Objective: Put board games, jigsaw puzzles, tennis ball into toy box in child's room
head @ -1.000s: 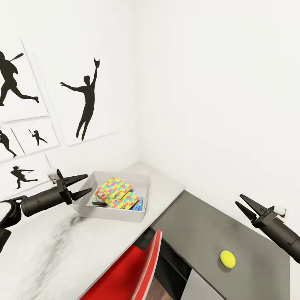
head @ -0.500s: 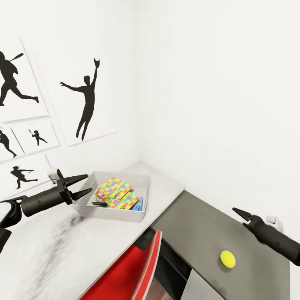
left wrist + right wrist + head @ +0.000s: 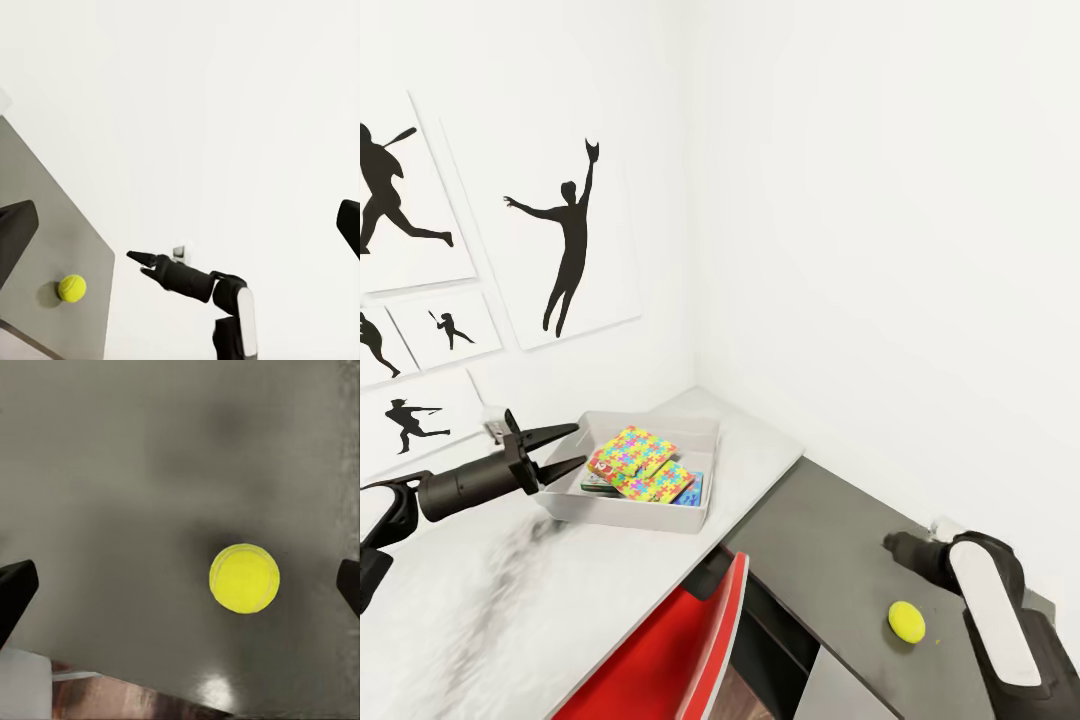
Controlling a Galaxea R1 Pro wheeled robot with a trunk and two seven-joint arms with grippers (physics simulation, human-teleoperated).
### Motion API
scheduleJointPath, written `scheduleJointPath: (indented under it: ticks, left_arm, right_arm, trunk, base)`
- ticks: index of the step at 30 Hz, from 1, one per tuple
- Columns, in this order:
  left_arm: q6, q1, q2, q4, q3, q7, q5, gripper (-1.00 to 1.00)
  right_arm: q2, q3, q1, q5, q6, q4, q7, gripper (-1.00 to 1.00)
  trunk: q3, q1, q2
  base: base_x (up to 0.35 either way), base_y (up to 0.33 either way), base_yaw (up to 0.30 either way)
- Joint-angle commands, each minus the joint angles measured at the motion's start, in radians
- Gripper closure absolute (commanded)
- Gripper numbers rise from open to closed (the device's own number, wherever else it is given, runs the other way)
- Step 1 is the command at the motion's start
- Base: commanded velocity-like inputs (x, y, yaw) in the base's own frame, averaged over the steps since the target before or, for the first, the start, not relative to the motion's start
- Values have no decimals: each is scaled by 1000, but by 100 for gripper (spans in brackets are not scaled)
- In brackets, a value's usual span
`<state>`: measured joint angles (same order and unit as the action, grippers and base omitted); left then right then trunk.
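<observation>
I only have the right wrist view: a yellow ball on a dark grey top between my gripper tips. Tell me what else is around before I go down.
Observer: In the head view the tennis ball lies on the dark grey desk, with the right gripper just above and beyond it.
Operator: Report the toy box.
Observer: The toy box sits on the pale table to the left of the dark desk, against the wall corner, already holding two jigsaw puzzles.
Operator: Say where the other arm is.
Observer: The left gripper hangs open beside the box's left rim, holding nothing.
Operator: Anything between ball and box?
Observer: A red chair back stands below the desk edge.
</observation>
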<state>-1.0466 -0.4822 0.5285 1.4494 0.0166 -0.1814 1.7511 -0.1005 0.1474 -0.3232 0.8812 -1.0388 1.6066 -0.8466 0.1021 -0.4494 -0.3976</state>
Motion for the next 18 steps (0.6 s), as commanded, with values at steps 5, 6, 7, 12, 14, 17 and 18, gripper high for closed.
scheduleJointPath:
  ticks: [5,6,7,12,14,17,18]
  left_arm:
    - [-1,-1,2,0,2,-10,-8,-100]
    - [-1,-1,2,-1,2,-10,-8,-100]
    - [-1,-1,2,-1,2,-10,-8,-100]
    - [-1,-1,2,-1,2,-10,-8,-100]
    - [-1,-1,2,-1,3,-10,-8,-100]
    - [-1,-1,2,-1,3,-10,-8,-100]
    - [-1,-1,2,-1,3,-10,-8,-100]
  right_arm:
    - [61,-81,-22,8,-7,1,-195,-100]
    - [68,-88,-24,8,-7,0,-211,-100]
    - [70,-90,-24,8,-7,0,-216,-100]
    - [71,-92,-27,8,2,-5,-232,-100]
    - [66,-91,-27,9,36,-9,-226,-100]
    - [63,-93,-27,10,78,-10,-222,-100]
    - [62,-96,-27,11,90,-11,-220,-100]
  trunk:
    - [2,-1,-2]
    - [2,-1,-2]
    - [2,-1,-2]
    - [2,-1,-2]
    - [2,-1,-2]
    - [2,-1,-2]
    - [2,-1,-2]
  base:
    - [0,0,0]
    - [0,0,0]
    - [0,0,0]
    - [0,0,0]
    - [0,0,0]
    - [0,0,0]
    - [0,0,0]
